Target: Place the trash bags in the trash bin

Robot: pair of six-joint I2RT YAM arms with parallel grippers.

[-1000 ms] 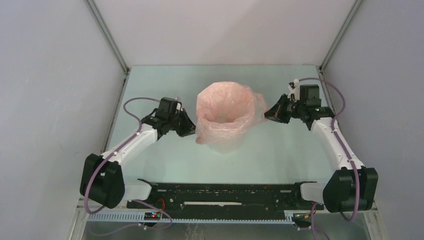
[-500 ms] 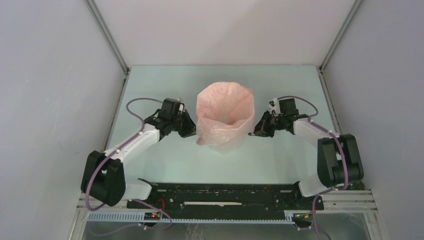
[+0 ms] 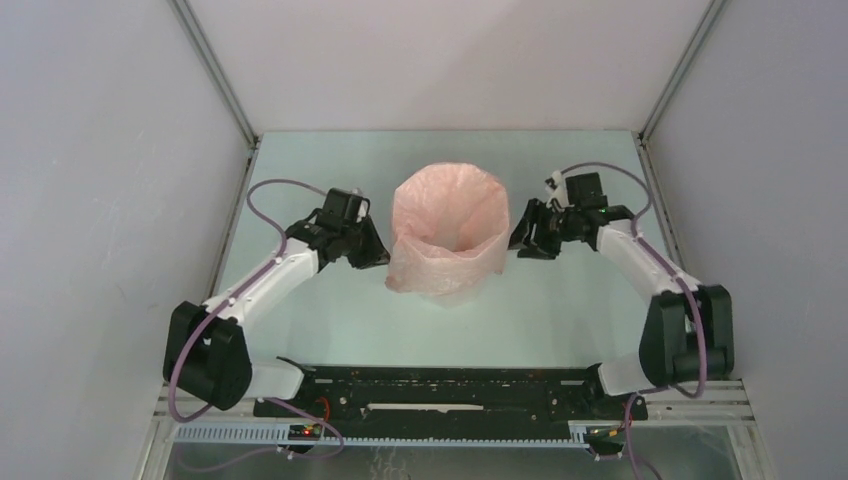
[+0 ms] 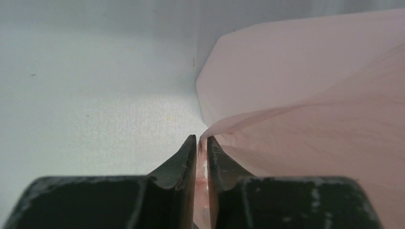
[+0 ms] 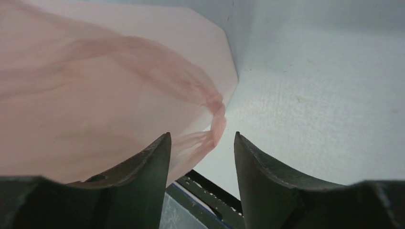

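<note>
The pale-pink trash bag (image 3: 445, 235) lines the trash bin (image 3: 455, 298) at mid-table, its mouth turned down over the rim, and the bin's faceted walls show bare below the film. My left gripper (image 3: 383, 258) sits at the bin's left side, low on the skirt. In the left wrist view its jaws (image 4: 201, 139) stand a sliver apart with the pink film (image 4: 305, 133) pinched in the slit. My right gripper (image 3: 520, 243) is at the bin's right side, open (image 5: 201, 136). A twisted corner of the bag (image 5: 217, 119) hangs just ahead of its fingertips, untouched.
Grey enclosure walls close the table on the left, back and right. A black rail (image 3: 440, 385) with both arm bases runs along the near edge and shows below the right fingers (image 5: 210, 191). Purple cables loop off both wrists.
The right arm came down at the bin's side and its jaws opened, letting go of the bag. The left gripper shifted slightly, drawing the skirt lower on the left.
</note>
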